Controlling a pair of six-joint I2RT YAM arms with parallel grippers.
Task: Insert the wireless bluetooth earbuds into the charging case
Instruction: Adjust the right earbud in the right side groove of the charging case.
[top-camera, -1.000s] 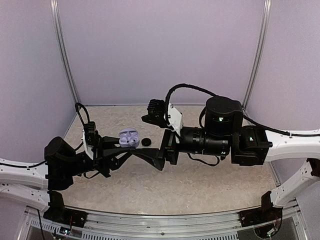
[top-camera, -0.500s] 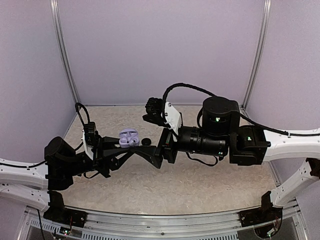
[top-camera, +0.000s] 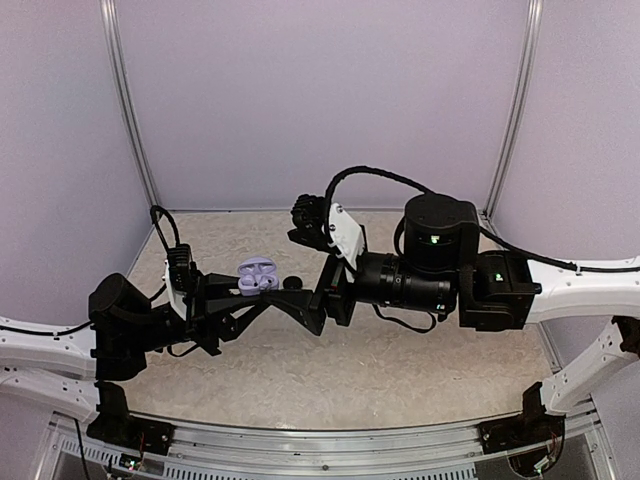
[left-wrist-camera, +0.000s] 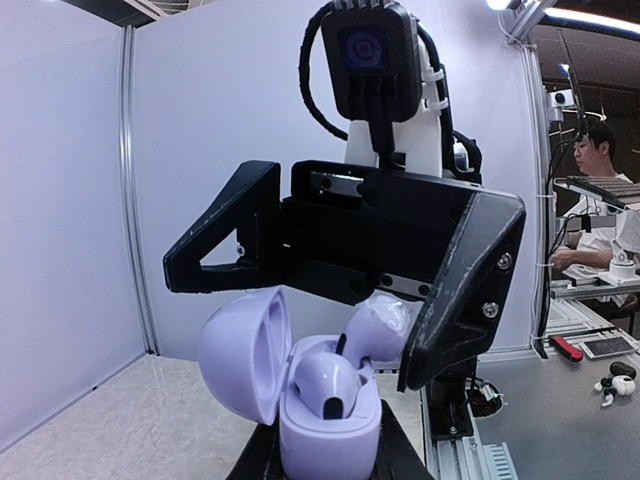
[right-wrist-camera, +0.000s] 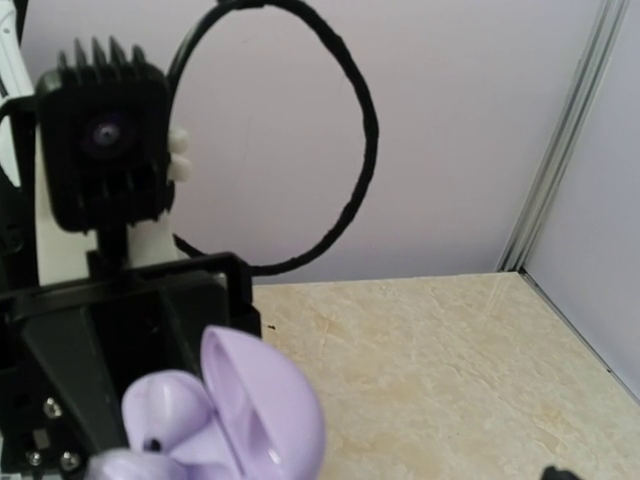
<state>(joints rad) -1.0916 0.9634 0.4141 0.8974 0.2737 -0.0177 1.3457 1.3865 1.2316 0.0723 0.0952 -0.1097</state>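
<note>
Change since earlier frame: right arm (top-camera: 440, 265) has shifted toward 9 o'clock, bringing its pincer closer over the case; left arm (top-camera: 130, 320) and the case show no shift.
Desk (top-camera: 400, 370): pale speckled top; both arms reach over it toward its 10 o'clock area.
Right pincer (left-wrist-camera: 300, 322): jaws wide, straddling the open case from above in the left wrist view. It grips nothing.
Left pincer (left-wrist-camera: 330, 458): narrow, clamped on the base of the case and holding it raised off the desk.
Charging case (left-wrist-camera: 330, 430): held in the left pincer with the mouth facing up; lid (left-wrist-camera: 245, 350) hinged open at 9 o'clock of the base.
Seated earbud (left-wrist-camera: 328, 385): down in its hollow, rounded head showing.
Second earbud (left-wrist-camera: 378, 328): at 1 o'clock of the seated one, standing proud of the case and touching the right pincer's finger (left-wrist-camera: 460, 290). It is not fully home yet.
Step in hand: judged to be seating the last earbud.
Next move calls for: a light downward press on the proud earbud, the left pincer keeping the case steady; then the right pincer must clear before the lid is closed.
</note>
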